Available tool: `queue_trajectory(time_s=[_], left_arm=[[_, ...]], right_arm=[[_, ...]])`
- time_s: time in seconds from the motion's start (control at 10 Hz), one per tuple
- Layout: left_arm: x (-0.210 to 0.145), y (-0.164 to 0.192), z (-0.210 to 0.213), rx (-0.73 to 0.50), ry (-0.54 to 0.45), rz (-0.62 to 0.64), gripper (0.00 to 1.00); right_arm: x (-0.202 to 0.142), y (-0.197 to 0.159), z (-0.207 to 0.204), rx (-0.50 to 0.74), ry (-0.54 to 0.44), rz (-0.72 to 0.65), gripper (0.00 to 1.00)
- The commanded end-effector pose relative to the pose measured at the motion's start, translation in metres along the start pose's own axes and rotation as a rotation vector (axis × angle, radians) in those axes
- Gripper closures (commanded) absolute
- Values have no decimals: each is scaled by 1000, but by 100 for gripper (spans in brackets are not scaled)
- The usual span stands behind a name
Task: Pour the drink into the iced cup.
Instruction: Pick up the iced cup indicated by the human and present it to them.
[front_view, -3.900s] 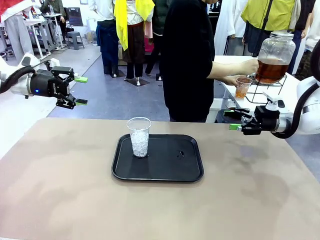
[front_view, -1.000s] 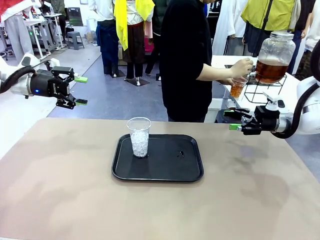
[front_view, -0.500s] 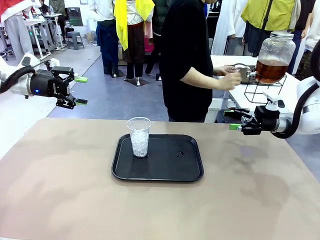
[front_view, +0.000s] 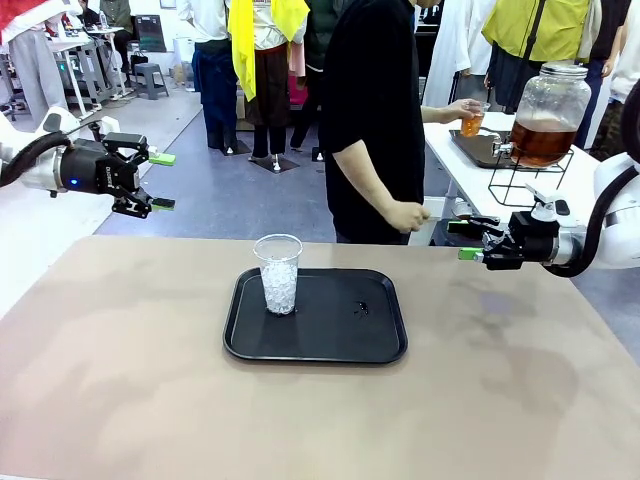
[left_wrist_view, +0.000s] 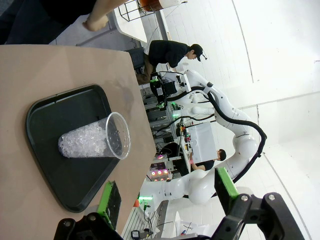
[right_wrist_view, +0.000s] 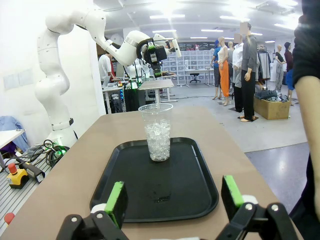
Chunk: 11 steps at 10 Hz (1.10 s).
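Two open, empty grippers: left gripper (front_view: 162, 181), right gripper (front_view: 468, 241). The drink (front_view: 472, 125), in the person's hand (front_view: 459, 107) at 1 o'clock from the iced cup (front_view: 278, 272), should be poured slowly, low over its rim.

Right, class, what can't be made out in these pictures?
Front view: how full the small cup is; the person's hand covers part, and it is tiny.
Front view: whether the tap on the jar is shut; too small.
Left wrist view: the jar, cut off by the top edge.
Front view: the dark mark on the tray, spill or object; too small.
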<state>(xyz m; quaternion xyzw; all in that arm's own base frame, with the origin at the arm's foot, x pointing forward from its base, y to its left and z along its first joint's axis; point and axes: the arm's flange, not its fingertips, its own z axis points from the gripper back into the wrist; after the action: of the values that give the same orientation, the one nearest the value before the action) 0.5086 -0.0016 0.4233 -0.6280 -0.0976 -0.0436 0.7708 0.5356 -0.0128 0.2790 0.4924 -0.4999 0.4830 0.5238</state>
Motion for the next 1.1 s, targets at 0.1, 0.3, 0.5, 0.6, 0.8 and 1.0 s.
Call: queue_trajectory(time_s=[0.1, 0.3, 0.5, 0.6, 0.8, 1.0], left_arm=[[-2, -1, 0, 3, -3, -1, 0], [-2, -1, 0, 3, -3, -1, 0], [-2, -1, 0, 3, -3, -1, 0], [-2, -1, 0, 3, -3, -1, 0], [-2, -1, 0, 3, -3, -1, 0], [-2, -1, 0, 3, -3, -1, 0]], right_arm=[[3, -2, 0, 0, 2, 3, 0], [3, -2, 0, 0, 2, 3, 0], [3, -2, 0, 0, 2, 3, 0], [3, -2, 0, 0, 2, 3, 0], [3, -2, 0, 0, 2, 3, 0], [3, -2, 0, 0, 2, 3, 0]])
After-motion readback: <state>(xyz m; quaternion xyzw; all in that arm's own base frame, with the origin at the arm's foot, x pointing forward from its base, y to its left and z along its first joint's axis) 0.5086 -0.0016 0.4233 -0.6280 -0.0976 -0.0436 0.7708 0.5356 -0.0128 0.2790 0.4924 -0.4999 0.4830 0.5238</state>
